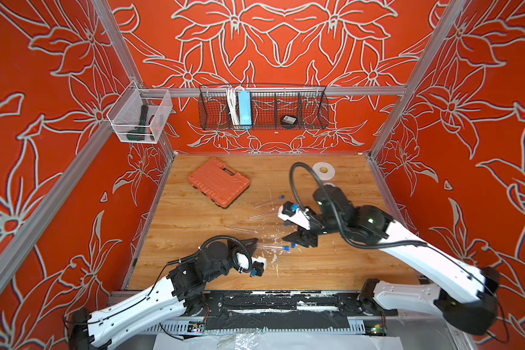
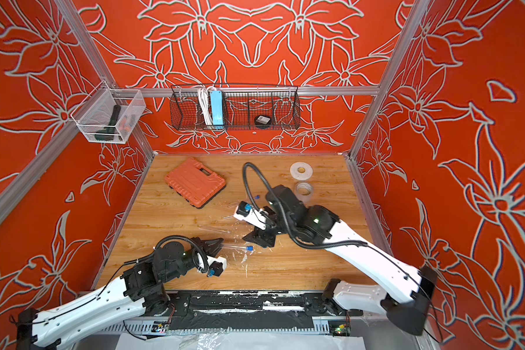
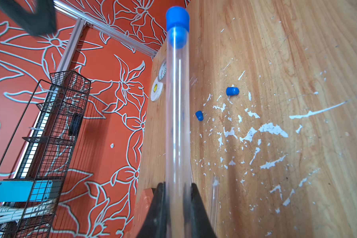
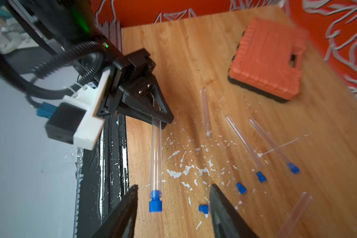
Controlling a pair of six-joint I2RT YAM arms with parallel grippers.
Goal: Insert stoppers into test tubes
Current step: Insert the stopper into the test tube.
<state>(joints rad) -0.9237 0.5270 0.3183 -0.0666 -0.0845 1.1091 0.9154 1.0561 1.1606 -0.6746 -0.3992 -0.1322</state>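
Observation:
My left gripper [image 3: 177,185] is shut on a clear test tube [image 3: 176,123] that points toward the right arm, seen in both top views [image 1: 270,247] [image 2: 234,247]. A blue stopper [image 3: 177,20] sits in the tube's mouth [image 4: 155,202]. In the right wrist view my right gripper [image 4: 173,186] stands open on either side of that stopper without touching it. Two loose stoppers [image 4: 203,208] [image 4: 241,188] lie on the wood. Two stoppered tubes [image 4: 243,142] [image 4: 270,142] and a bare tube [image 4: 206,112] lie beyond.
An orange tool case [image 1: 219,181] lies at the back left of the wooden table [image 1: 331,266]. Two tape rolls [image 2: 300,171] [image 2: 304,189] sit at the back right. A wire basket [image 1: 262,106] hangs on the back wall. White flecks mark the wood.

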